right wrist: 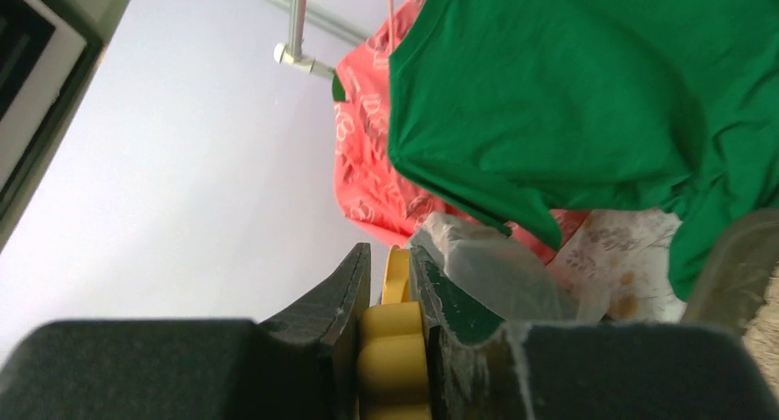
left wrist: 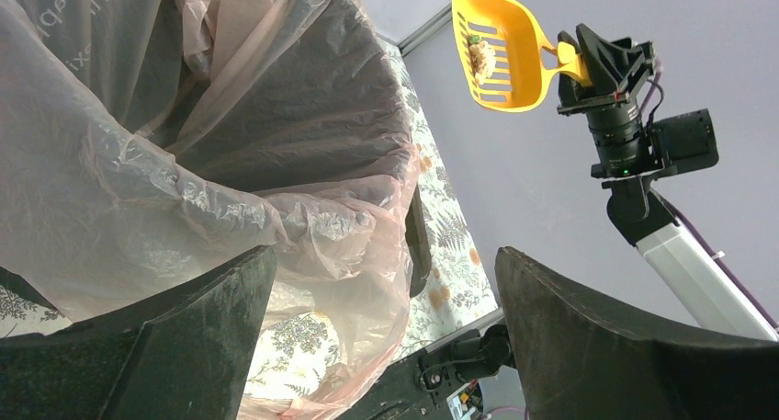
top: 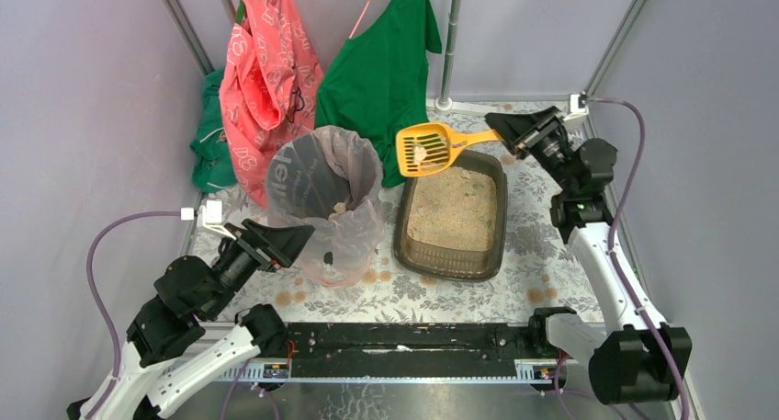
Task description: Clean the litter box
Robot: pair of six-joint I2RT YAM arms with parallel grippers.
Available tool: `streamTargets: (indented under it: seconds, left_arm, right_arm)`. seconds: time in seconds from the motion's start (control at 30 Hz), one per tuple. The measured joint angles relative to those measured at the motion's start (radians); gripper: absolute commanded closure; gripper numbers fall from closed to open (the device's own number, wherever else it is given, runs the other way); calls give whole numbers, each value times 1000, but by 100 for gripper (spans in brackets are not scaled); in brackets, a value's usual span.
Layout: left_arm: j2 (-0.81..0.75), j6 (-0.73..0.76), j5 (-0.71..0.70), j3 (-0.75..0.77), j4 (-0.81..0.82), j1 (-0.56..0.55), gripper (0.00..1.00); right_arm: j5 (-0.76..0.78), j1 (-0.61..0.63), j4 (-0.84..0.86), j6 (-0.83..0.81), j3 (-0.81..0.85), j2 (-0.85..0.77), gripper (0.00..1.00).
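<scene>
Lilac walls close in a floral-cloth worktop (top: 551, 255), with a pink garment (top: 271, 62) and a green shirt (top: 381, 71) hanging at the back. On the right half sits the litter box (top: 450, 271), its long axis running from the arms' side toward the back wall, sandy litter spread over its floor. Just beside it on the left stands the bin (top: 276, 176), its thin bag liner rising loose above the rim.

Clamped on the handle of the yellow scoop (top: 425, 149), the right fingers (top: 511, 130) hold it in the air over the far left corner of the litter box. The handle runs back to the right, and the bowl faces the bin with a pale clump (top: 424, 150) in it. That is the relation that matters: the bin's mouth lies directly left of the bowl and near, so emptying looks like a short sideways carry and a tilt. The right arm is the nearer one to the litter box and already has the tool.

Spread wide and holding nothing, the left fingers (top: 292, 241) hover high at the bin's near left side; whether they touch the liner cannot be told.

Between scoop and bin the air is open. The risks I would judge are the raised, floppy liner edge catching the bowl and the green shirt close behind.
</scene>
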Motion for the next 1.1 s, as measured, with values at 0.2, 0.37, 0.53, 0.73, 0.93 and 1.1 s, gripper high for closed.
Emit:
streamTargets:
  seconds: [0.2, 0.37, 0.53, 0.73, 0.93, 1.1]
  left_arm:
    - [-10, -1, 0, -8, -1, 0, 2]
    - [-35, -3, -1, -8, -3, 0, 2]
    - [-66, -14, -1, -8, -20, 0, 2]
    - [-90, -33, 0, -10, -27, 0, 2]
    - [-106, -47, 0, -26, -34, 0, 2]
    - [-94, -51, 0, -29, -37, 0, 2]
  right_arm:
    - [80, 200, -52, -72, 120, 92, 100]
    - [126, 323, -111, -169, 285, 229, 100]
    - [161, 454, -240, -341, 488, 378, 100]
    - [205, 595, -403, -599, 666, 495, 100]
    - [320, 767, -594, -883, 861, 579, 100]
    - [454, 901, -723, -1095, 1030, 657, 100]
